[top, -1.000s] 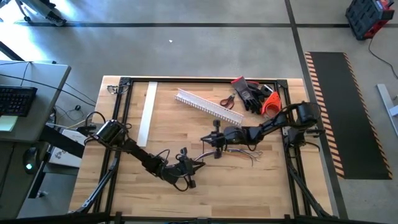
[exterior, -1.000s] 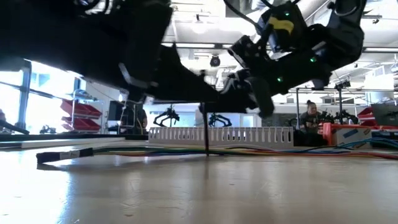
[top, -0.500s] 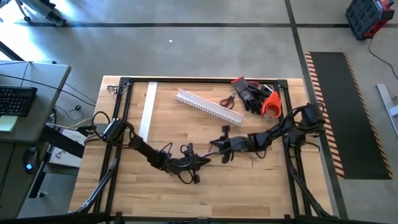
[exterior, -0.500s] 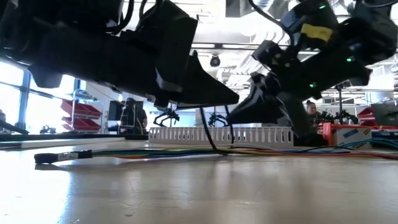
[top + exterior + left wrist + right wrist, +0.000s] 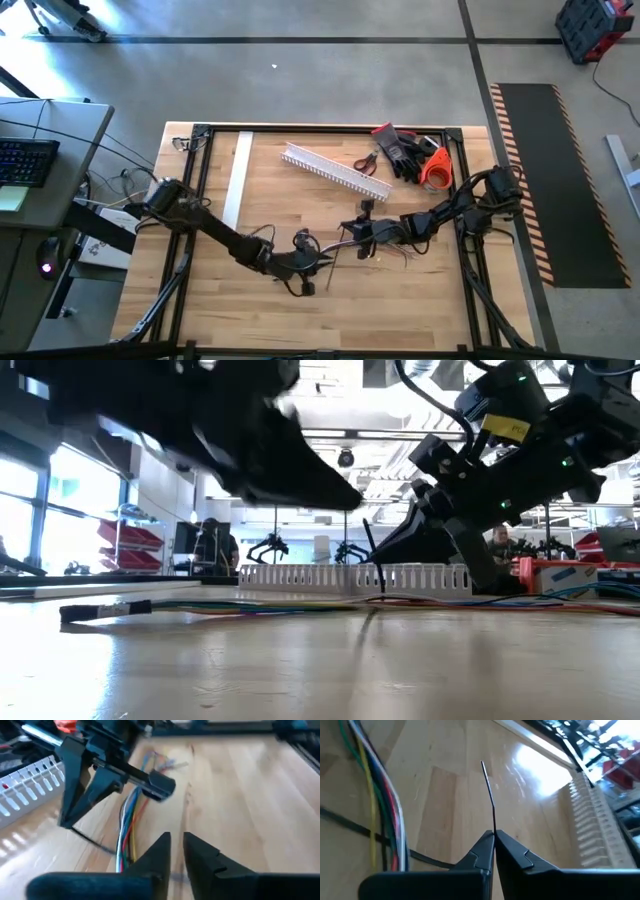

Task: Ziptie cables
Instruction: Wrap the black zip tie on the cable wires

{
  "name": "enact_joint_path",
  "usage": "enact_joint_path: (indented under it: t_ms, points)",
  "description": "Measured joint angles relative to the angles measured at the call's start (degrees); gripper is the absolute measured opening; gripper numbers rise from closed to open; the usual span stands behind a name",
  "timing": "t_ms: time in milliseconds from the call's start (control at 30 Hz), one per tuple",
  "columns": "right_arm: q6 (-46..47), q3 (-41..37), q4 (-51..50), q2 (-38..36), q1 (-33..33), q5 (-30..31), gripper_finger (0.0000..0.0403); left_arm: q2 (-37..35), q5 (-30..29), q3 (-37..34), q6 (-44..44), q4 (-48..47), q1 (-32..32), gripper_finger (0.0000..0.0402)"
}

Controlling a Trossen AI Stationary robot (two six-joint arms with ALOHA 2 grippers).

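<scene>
Cables (image 5: pixel 385 250) lying flat on wooden table (image 5: pixel 420 300), centre-right of high frame, splayed ends toward right; seen as coloured strands at left of right wrist frame (image 5: pixel 380 815). Right gripper (image 5: pixel 494 845) over bundle in high view (image 5: pixel 352 232), fingers closed on thin black zip tie (image 5: pixel 489 795), tail sticking up past fingertips. Left gripper (image 5: pixel 318 262) lower centre, near bundle's left end, fingers (image 5: pixel 200 852) parted only a narrow gap, nothing between. White comb duct (image 5: pixel 335 170) upper centre, well apart.
</scene>
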Motion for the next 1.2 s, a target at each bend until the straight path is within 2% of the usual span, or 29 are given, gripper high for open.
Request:
enact_joint_path:
  t_ms: [167, 267, 367, 533, 600, 700, 1033, 1200]
  points:
    - [-0.05, -0.05, 0.37, 0.00, -0.09, -0.24, 0.0000, -8.42, 5.60, 1.42, -0.38, -23.68, -2.15, 0.0092]
    - [0.02, -0.05, 0.48, 0.02, -0.16, -1.22, 0.0000, -8.29, 4.21, 1.40, 5.26, -28.60, -4.51, 0.0110]
    - [0.71, -0.05, 1.28, 0.02, -0.46, -2.52, 0.0000, -4.07, 3.50, 1.33, 13.21, -23.71, -5.59, 0.0123]
    - [2.47, -0.05, 1.86, 0.04, -1.40, -4.11, 0.0000, 6.42, 4.32, 1.40, 25.42, -1.35, -4.81, 0.0147]
    - [2.57, -0.05, 1.99, 0.04, -1.83, -5.10, 0.0000, 9.95, 3.96, 1.37, 30.91, 4.61, -4.29, 0.0156]
    - [3.48, -0.05, 1.99, 0.04, -2.09, -5.28, 0.0000, 13.11, 6.02, 2.09, 34.21, 11.63, -2.60, 0.0166]
    - [6.16, -0.05, 2.96, 0.04, -2.23, -5.30, 0.0000, 17.31, 24.97, 8.15, 40.29, 9.62, 3.64, 0.0172]
    - [6.51, -0.03, 3.10, 0.04, -2.23, -5.28, 0.0000, 17.40, 29.04, 10.93, 41.77, 3.63, 6.44, 0.0172]
